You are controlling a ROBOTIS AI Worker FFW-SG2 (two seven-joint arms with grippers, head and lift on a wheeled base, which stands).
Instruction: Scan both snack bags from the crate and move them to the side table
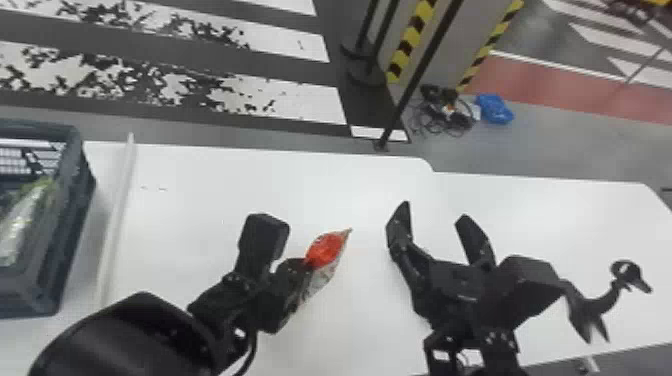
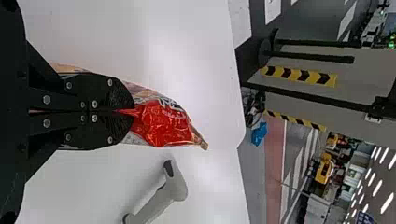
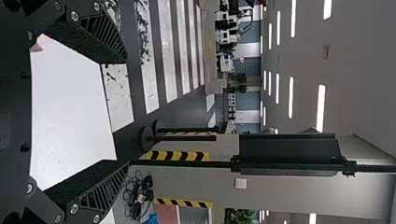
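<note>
Left claw (image 1: 300, 267) grips the red snack bag (image 1: 327, 248), one end jutting past its fingertips.

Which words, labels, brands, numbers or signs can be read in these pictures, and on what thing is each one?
There are no words, labels, brands or numbers that I can read.
Red-marked snack bag in the left gripper: dark print, too blurred to read.
Other snack bag in the crate: nothing legible.
Scanner: nothing legible.
Yellow-and-black strip: stripes, no legible words.
</note>
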